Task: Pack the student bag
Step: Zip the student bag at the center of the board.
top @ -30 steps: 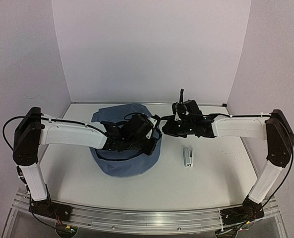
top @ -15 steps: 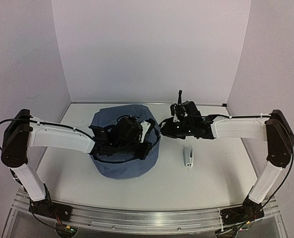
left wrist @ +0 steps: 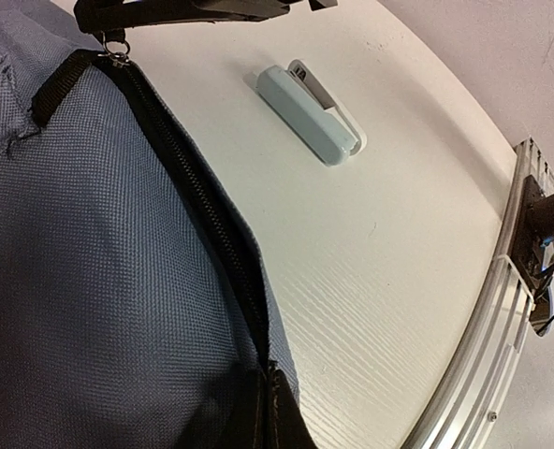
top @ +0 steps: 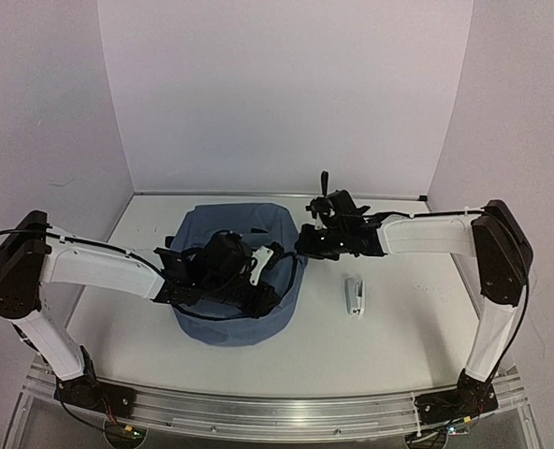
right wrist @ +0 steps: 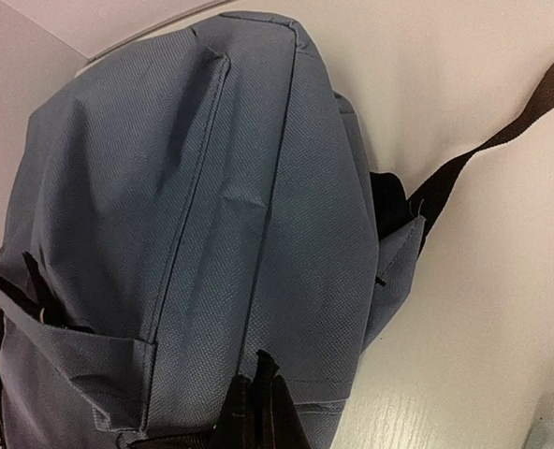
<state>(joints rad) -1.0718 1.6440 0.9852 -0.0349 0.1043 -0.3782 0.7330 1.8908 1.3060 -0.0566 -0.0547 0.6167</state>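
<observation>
Slate-blue fabric backpack (top: 225, 325) lies left of centre on the white bench (top: 399, 337). Left claw (top: 263, 278) is clenched on cloth beside its zip, and right claw (top: 305, 245) is clenched at the zip pull. Working the zip, I'd say; next comes a steady draw along the teeth.

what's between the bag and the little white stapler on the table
Nothing but bare table. The left wrist view shows an open white stretch from the student bag zipper edge to the white stapler, and the top view agrees.

Open tabletop (top: 408, 327) right of the student bag (top: 230, 323), only a small pale stapler-like item (top: 354, 296) there.
</observation>
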